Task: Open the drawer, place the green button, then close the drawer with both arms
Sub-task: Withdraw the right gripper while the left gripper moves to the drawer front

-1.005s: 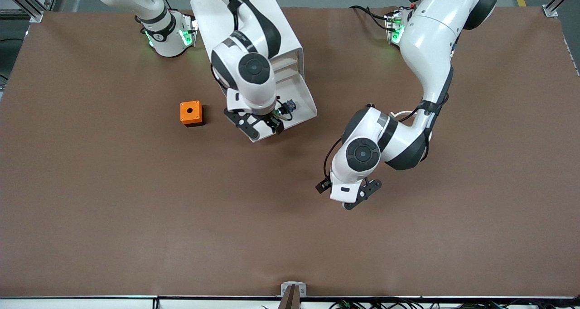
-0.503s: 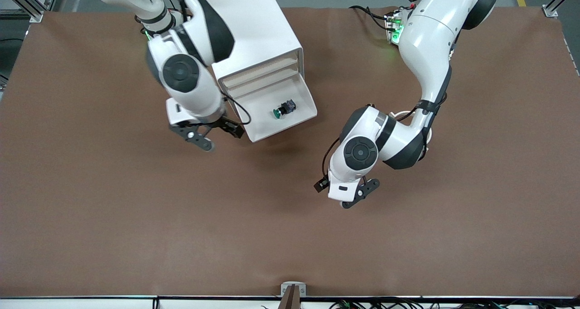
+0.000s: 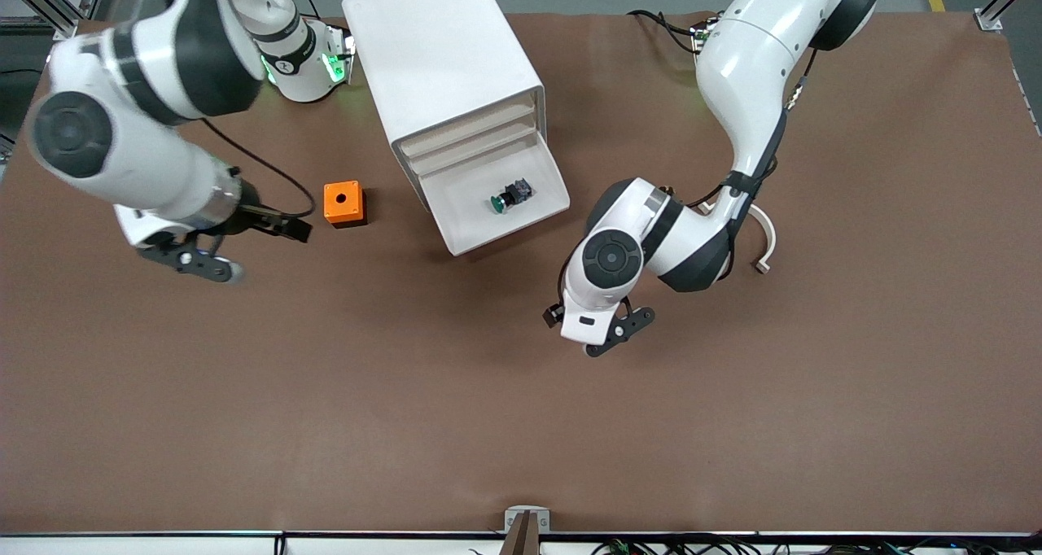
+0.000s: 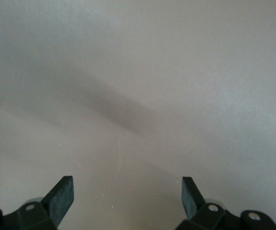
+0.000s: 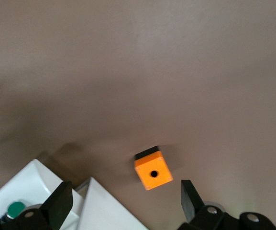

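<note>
Button (image 3: 507, 195): lying on its side in the pulled-out lowest drawer (image 3: 529, 213), green cap toward the camera; placed, nothing gripping it.
Drawer: open, angled out of cabinet (image 3: 444, 58), front lip nearest the camera.
Step in hand: closing the drawer.
Left end effector (image 3: 606, 335): fingers apart, empty, over bare worktop (image 3: 521, 425) near the drawer front, toward the left arm's end.
Right end effector (image 3: 199, 254): fingers apart, empty, over worktop beside orange box (image 3: 343, 203).
Approach: press flat on the front lip, along the drawer's slant; steady the cabinet with the right arm.
Risk: off-axis push likely skews the cabinet.
</note>
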`<state>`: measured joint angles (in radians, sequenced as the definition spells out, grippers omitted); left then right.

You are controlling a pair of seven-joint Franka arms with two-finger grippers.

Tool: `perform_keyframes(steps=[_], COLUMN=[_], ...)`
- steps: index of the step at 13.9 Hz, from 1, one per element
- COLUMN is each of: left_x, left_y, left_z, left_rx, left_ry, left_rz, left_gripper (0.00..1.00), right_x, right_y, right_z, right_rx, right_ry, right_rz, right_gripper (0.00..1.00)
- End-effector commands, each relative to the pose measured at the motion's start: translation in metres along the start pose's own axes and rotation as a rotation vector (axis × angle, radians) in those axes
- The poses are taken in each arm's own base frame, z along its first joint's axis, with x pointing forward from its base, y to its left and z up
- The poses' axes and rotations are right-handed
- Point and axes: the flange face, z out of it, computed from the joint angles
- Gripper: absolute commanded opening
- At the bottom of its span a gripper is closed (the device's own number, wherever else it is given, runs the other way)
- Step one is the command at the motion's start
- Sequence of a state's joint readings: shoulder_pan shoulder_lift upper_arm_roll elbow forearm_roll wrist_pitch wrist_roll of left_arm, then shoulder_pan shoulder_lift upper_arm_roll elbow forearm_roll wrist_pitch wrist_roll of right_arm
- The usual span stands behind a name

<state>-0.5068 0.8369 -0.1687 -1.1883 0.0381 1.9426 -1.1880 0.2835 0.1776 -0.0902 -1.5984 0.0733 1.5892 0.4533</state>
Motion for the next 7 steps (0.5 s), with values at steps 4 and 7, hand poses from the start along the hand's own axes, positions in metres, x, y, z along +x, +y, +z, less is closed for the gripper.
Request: perform_keyframes(steps=[4, 7], left_x=[-0.06, -0.098], left_y=[0.02, 0.032], left_z=[0.028, 0.042], left_rx=[0.051, 0.068], left_ry=[0.02, 0.047], left_rz=[0.032, 0.073], left_gripper=[0.99, 0.99], right_x=[0.029, 0.03], right_y=[0.109, 0.157], right_z=[-0.034, -0.046], right_rx=[0.029, 0.046], right_ry=[-0.038, -0.038], right_rz=[-0.166, -0.212], right_gripper=[1.0, 1.0])
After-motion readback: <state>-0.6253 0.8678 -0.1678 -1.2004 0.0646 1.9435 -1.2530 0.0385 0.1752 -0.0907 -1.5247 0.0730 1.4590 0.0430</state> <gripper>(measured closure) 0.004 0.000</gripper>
